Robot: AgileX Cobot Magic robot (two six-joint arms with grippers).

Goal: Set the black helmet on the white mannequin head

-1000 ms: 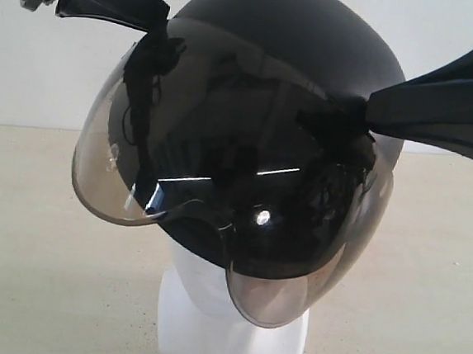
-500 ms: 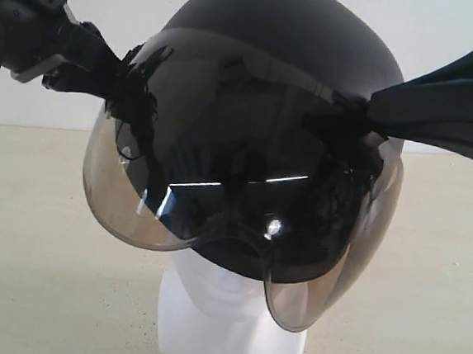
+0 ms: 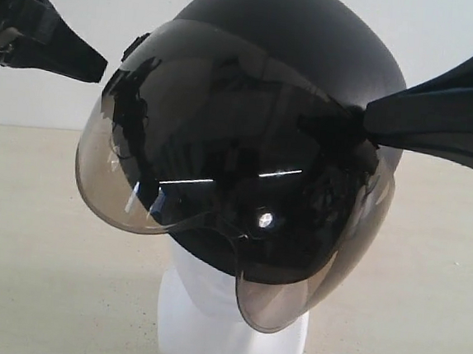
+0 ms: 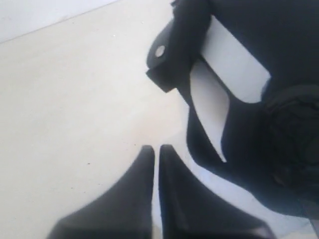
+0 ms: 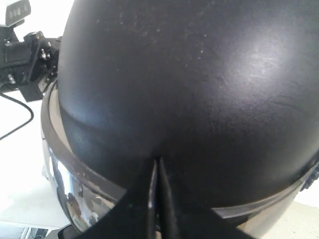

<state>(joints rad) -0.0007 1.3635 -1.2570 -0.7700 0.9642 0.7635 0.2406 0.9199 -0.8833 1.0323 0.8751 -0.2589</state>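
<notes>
The black helmet (image 3: 297,58) sits over the white mannequin head (image 3: 231,338), of which only the chin and blocky neck base show under the smoky visor (image 3: 220,176). My left gripper (image 3: 97,69) is shut and empty, hanging apart from the helmet's left side. In the left wrist view its fingertips (image 4: 155,148) stand over bare table, with a black riveted helmet strap (image 4: 174,50) beyond them. My right gripper (image 3: 367,120) is shut, its tips pressed against the helmet's right side. In the right wrist view the gripper (image 5: 157,162) meets the matte helmet (image 5: 199,74) just above the visor band.
A beige table (image 3: 31,250) surrounds the neck base, with a white wall (image 3: 52,103) behind. The right wrist view shows the left arm (image 5: 25,55) and a thin black cable beside the helmet.
My left gripper has pulled back to the left, off the helmet's side. The visor has rocked slightly and settled. The right gripper has stayed in place.
</notes>
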